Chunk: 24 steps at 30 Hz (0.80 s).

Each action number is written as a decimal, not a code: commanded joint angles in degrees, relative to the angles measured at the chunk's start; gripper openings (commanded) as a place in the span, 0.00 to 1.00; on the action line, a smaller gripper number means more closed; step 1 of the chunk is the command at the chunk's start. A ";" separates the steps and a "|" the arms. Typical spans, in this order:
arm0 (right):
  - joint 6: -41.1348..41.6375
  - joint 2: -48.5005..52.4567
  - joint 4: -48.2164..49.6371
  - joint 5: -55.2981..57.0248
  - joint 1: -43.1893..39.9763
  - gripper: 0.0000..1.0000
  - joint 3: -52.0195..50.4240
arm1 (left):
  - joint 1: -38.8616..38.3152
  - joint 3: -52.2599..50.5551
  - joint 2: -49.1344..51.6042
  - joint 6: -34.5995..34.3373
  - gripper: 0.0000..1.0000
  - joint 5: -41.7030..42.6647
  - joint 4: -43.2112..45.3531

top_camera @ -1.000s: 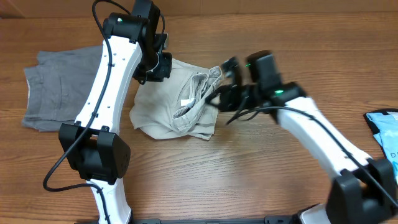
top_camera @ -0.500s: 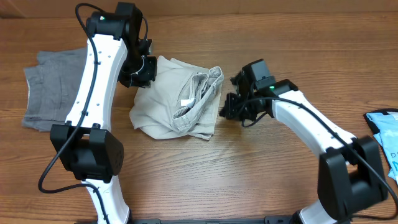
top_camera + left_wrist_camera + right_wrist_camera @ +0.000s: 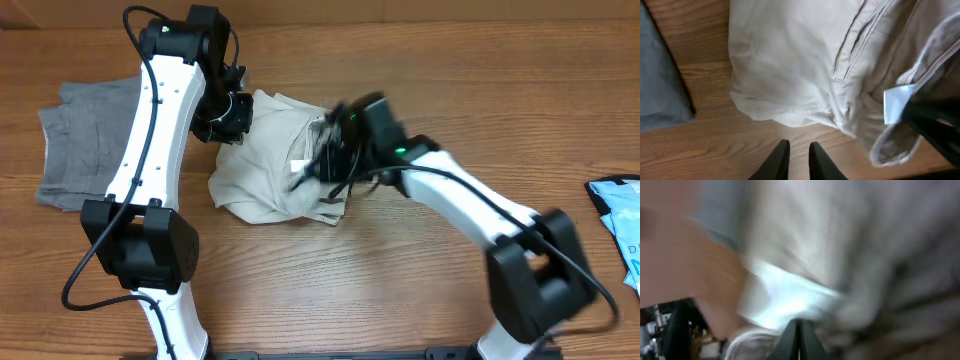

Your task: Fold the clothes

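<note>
We show the right tool, pinched shut, newly swung onto the crumpled cream shorts on the surface. The left tool, slightly parted and empty, waits beside their edge. Folding seems barely begun.

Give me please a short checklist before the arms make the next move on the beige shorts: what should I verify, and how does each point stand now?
1. Left gripper empty: ok. Its fingers stand slightly apart over bare table, beside the beige shorts, not touching them.
2. Right gripper has a grip on cloth: cannot tell. It is shut above the shorts, but its view is blurred.
3. Shorts lie flat: not ok. They are bunched, with the waistband crumpled in the middle.
4. Grey shorts apart from the beige ones: ok. Bare wood shows between them.
5. Blue item out of the way: ok. It lies far off at the right edge of the overhead view.
</note>
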 commanded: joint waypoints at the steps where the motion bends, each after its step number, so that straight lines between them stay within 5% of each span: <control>1: 5.49 0.55 -7.28 13.38 -1.16 0.04 0.35 | 0.37 0.00 -0.24 1.97 0.18 -0.44 -0.74; 5: 3.10 -2.60 -16.59 24.20 -3.39 0.04 1.75 | 0.39 0.00 -0.24 1.95 0.23 -0.42 -0.07; 7: -1.92 -4.28 -16.13 21.20 -4.15 0.04 1.84 | 0.37 0.00 -0.24 1.95 0.37 -0.37 0.79; 14: -5.16 -4.96 -13.57 15.06 -4.42 0.18 1.77 | 0.37 -0.09 -0.24 1.95 0.57 -0.39 1.68; 17: -10.10 -4.96 -8.57 7.37 -4.39 0.28 1.77 | 0.39 -0.52 -0.22 2.16 0.62 -0.42 1.79; 24: -7.17 -4.94 2.16 9.68 -4.35 0.42 1.77 | 0.37 -6.10 -0.22 2.34 0.62 -0.35 3.17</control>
